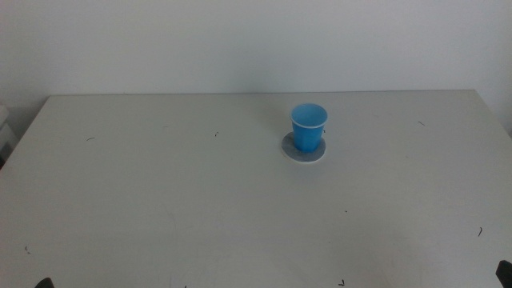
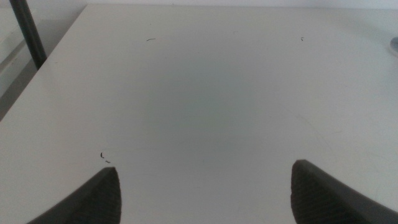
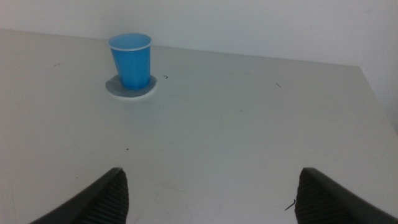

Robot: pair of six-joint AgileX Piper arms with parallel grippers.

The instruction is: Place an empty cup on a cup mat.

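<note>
The cup [image 1: 309,127] stands upright on the mat [image 1: 304,150], a little off the mat's centre so that more of the grey disc shows on one side. Both sit on the bench [image 1: 160,184], in its far half and toward the right.

The right hand [image 3: 211,196] hangs low over the bench with its jaws spread wide and nothing between them. The cup and mat lie well ahead of it and off toward its left jaw, well apart from either finger.

The left hand [image 2: 205,193] is likewise wide open and empty, over bare bench near the left edge. From it, only a sliver of the mat [image 2: 395,43] shows far off beyond its right jaw; the cup itself is outside its view.

In the middle view neither arm reaches into the scene; only dark tips show at the bottom edge.
</note>
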